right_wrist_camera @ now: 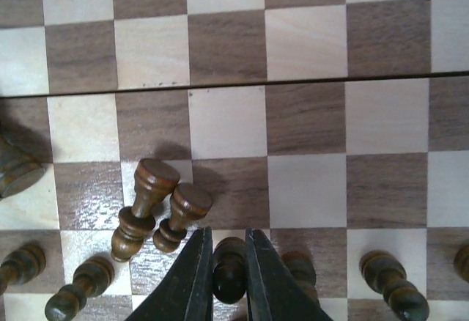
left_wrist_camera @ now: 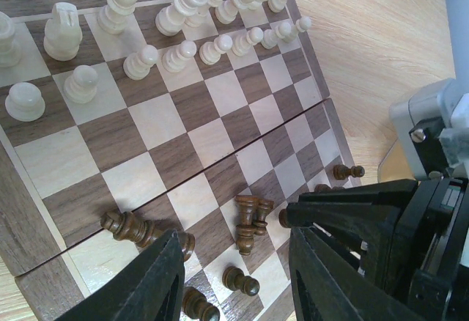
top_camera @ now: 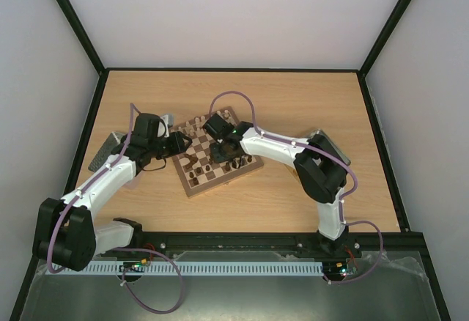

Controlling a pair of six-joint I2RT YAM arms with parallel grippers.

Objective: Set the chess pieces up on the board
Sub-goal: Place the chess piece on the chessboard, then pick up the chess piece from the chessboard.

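The board (top_camera: pixel 192 187) lies mid-table, turned at an angle. Cream chess pieces (left_wrist_camera: pixel 183 9) stand in two rows along its far side in the left wrist view. Dark brown chess pieces (left_wrist_camera: pixel 249 222) lie toppled near the other edge. My right gripper (right_wrist_camera: pixel 229 244) is shut on a dark brown piece (right_wrist_camera: pixel 229 270), pinched between both fingers beside two fallen dark pieces (right_wrist_camera: pixel 143 211). Whether it touches the board I cannot tell. My left gripper (left_wrist_camera: pixel 234 231) hangs open above the fallen dark pieces, gripping nothing. From the top, the left gripper (top_camera: pixel 178 145) and right gripper (top_camera: pixel 220 145) sit close together over the board.
A silver metal tray (top_camera: pixel 102 152) lies left of the board under the left arm. Another grey tray (top_camera: pixel 333 149) shows partly behind the right arm's elbow. The right arm's black finger (left_wrist_camera: pixel 352 204) reaches in close beside my left fingers.
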